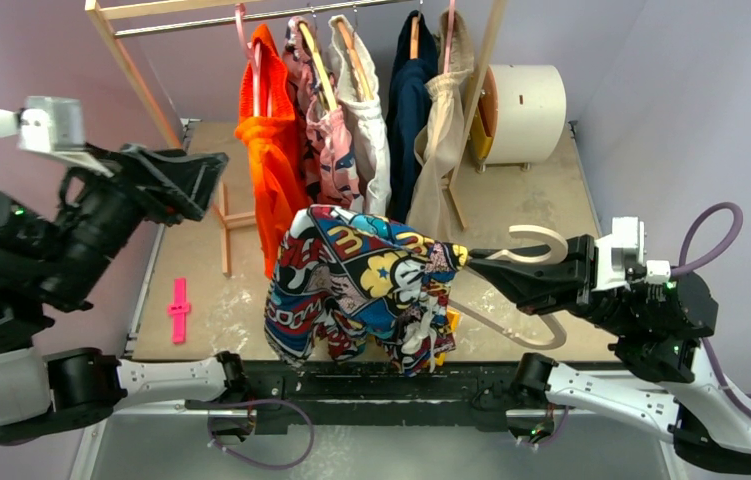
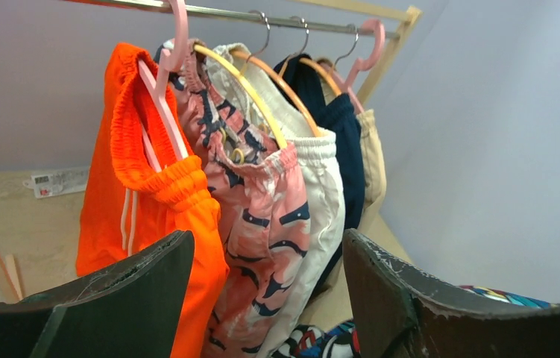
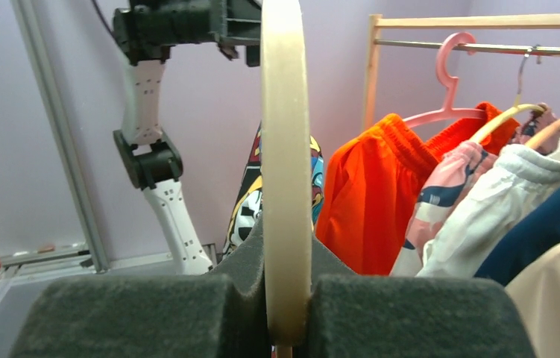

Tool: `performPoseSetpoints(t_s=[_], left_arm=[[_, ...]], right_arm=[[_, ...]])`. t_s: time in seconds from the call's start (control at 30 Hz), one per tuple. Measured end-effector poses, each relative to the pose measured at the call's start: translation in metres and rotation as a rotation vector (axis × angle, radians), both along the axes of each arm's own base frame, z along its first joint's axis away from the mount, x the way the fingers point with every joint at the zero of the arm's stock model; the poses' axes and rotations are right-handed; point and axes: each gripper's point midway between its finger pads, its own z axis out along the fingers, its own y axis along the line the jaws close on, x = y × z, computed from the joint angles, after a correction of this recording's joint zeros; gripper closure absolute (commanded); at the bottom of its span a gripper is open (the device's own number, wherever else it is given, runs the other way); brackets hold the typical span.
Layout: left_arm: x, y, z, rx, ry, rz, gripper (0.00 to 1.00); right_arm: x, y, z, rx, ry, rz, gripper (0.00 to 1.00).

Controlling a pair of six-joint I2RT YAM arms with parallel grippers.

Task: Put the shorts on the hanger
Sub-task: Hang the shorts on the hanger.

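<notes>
The shorts [image 1: 361,290] hang in the air over the near edge of the table [image 1: 551,190]. They are draped on the left end of the cream hanger [image 1: 529,245], with their hems dropping toward the table's front rim. The hanger's long axis runs roughly left to right and its hook points right. The right fingers [image 1: 541,280] are clamped on the hanger. Just behind, the rack's orange shorts [image 1: 269,160] crowd the cloth. Bare table lies open to the left, with only a pink clip [image 1: 180,310]. The left fingers [image 2: 112,298] are raised, spread apart and empty, facing the rack.
</notes>
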Motion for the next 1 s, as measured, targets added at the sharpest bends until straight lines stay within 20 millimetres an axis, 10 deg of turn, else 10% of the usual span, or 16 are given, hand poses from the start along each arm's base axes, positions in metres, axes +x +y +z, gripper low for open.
performPoseSetpoints(t_s=[0.2,0.4,0.67,0.8,1.0], left_arm=[[-0.019,0.007,0.023,-0.104,-0.08,-0.098,0.28],[-0.029,-0.058,0.022,-0.037,-0.103,-0.336,0.28],[-0.02,-0.178,-0.069,0.312,0.028,-0.639,0.25],[-0.029,-0.193,-0.113,0.451,0.081,-0.756,0.23],[-0.042,-0.179,-0.122,0.506,0.024,-0.816,0.19]], right_arm=[[0.011,0.001,-0.009,-0.031,0.019,-0.054,1.0],[0.023,0.023,-0.029,-0.126,0.037,-0.057,1.0],[0.028,0.044,-0.066,-0.275,0.079,-0.019,1.0],[0.023,0.044,-0.071,-0.302,0.082,0.004,1.0],[0.018,0.047,-0.072,-0.32,0.078,0.038,1.0]])
